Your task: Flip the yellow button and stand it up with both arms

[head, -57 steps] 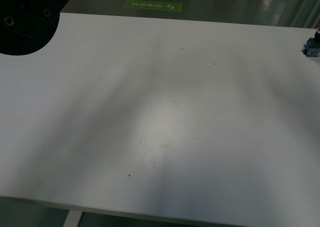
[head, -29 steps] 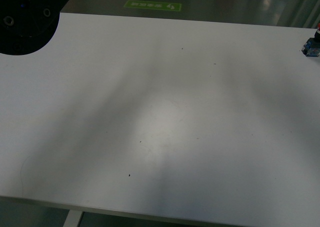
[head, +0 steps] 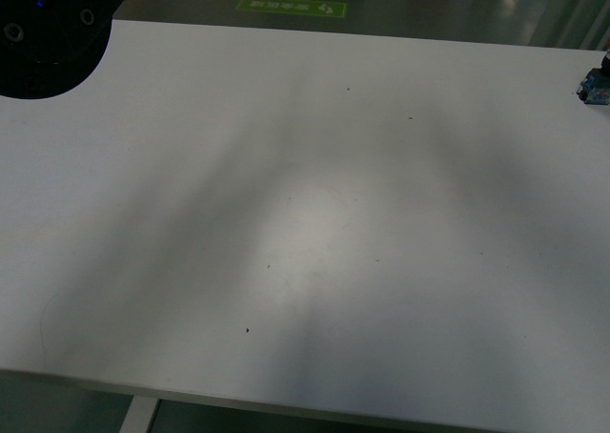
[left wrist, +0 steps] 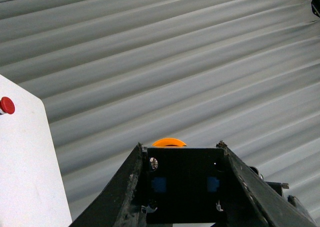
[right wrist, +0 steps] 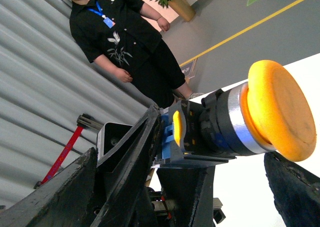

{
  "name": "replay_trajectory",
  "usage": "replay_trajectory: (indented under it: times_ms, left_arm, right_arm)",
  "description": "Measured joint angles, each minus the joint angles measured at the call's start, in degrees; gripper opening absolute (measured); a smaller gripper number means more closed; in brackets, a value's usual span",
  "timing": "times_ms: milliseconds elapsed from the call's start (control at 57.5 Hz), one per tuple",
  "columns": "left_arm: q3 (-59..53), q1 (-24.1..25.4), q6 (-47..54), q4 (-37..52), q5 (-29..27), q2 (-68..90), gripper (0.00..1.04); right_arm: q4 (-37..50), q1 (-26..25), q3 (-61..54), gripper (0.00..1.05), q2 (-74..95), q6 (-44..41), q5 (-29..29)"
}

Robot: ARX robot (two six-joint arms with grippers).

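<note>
— Where is the yellow button (right wrist: 237, 122)?

— Up in the air, off the worktop (head: 305, 214). My left tool (left wrist: 181, 148) is clamped on its square black block (left wrist: 182, 187), one finger against each side, with the cap (right wrist: 280, 114) pointing away from that wrist.

— And the other tool?

— My right tool (right wrist: 180, 157) is spread wide and holds nothing. The button sits in the gap between its fingers, with the cap close to one of them. I cannot tell whether they touch.

— How will it handle?

— Light and stiff, I judge: it looks like hard plastic with a metal ring (right wrist: 235, 129). The cap is smooth and rounded, so it would likely slip, and it may spring inward if squeezed. I would take it by the ring or by the block's flat faces, never by the cap.

— And your arms?

— The left is raised, its wrist about level and looking out at a ribbed grey wall (left wrist: 175, 62). The right wrist looks at the button side-on, so the two tools meet around it.
</note>
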Motion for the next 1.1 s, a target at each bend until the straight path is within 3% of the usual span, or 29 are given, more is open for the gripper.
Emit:
replay_trajectory:
  times_ms: [505,1096]
  left_arm:
    - [0.00,0.00,0.00,0.00,0.02,0.00,0.36]
    - [-0.02,0.00,-0.02,0.00,0.02,0.17,0.36]
  right_arm:
    - [0.17,-0.48,5.57,0.97,5.73,1.09,0.66]
    - [-2.40,-6.91,7.96,0.96,7.93,10.75,-2.27]
